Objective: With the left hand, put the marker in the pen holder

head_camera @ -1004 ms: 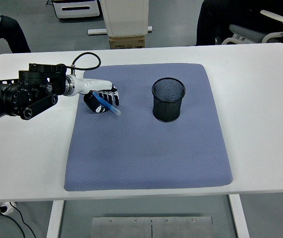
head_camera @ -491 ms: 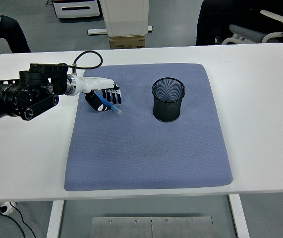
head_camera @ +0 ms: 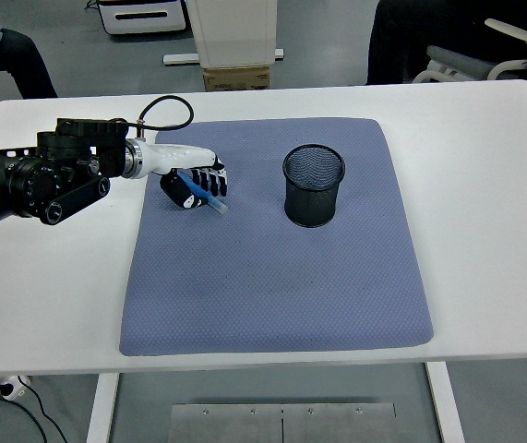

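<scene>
My left hand (head_camera: 192, 185) hovers over the left part of the blue-grey mat (head_camera: 272, 277), its fingers curled around a blue marker (head_camera: 209, 197). The marker's pale tip points down and to the right, sticking out below the hand. A black mesh pen holder (head_camera: 314, 185) stands upright on the mat to the right of the hand, about a hand's width away. My right arm does not show in the head view.
The mat lies on a white table (head_camera: 485, 185). A black cable (head_camera: 166, 113) loops above my left wrist. People sit beyond the table's far edge at the top left (head_camera: 5, 55) and top right (head_camera: 429, 37). A white pedestal (head_camera: 231, 37) stands behind the table.
My left hand has drifted slightly right and up with the marker held in it. The pen holder has not moved.
</scene>
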Available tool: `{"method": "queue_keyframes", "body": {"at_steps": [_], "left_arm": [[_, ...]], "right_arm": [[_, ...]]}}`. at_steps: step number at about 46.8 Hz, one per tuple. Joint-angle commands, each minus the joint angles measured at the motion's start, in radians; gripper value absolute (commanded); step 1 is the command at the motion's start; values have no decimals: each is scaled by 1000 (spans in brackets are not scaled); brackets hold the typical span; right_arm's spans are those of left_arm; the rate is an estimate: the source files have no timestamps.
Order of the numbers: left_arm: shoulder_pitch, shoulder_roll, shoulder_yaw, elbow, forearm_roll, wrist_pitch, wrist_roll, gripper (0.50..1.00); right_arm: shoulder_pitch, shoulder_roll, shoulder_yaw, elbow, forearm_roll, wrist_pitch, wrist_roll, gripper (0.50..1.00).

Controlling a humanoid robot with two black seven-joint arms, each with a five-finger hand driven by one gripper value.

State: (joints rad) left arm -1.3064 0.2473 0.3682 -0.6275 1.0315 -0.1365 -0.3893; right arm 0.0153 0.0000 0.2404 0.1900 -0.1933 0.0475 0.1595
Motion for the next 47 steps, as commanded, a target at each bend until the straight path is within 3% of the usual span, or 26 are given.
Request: {"method": "queue_keyframes", "body": {"at_steps": [1, 8, 34, 41, 47], "left_arm": [[1, 1, 0, 0, 4, 0, 0, 578], [1, 3, 2, 0, 7, 0, -2, 610], [3, 1, 5, 2, 39, 0, -16, 610], [1, 1, 5, 2, 39, 2, -16, 593], [3, 3, 5, 2, 39, 0, -16, 522]], "right_arm": [[0, 0, 0, 0, 0, 0, 0, 1000], [0, 0, 0, 0, 0, 0, 0, 1000], [0, 0, -1, 0, 0, 0, 0, 1000], [0, 0, 0, -1, 0, 0, 0, 1000], [0, 0, -1, 0, 0, 0, 0, 1000]]}}
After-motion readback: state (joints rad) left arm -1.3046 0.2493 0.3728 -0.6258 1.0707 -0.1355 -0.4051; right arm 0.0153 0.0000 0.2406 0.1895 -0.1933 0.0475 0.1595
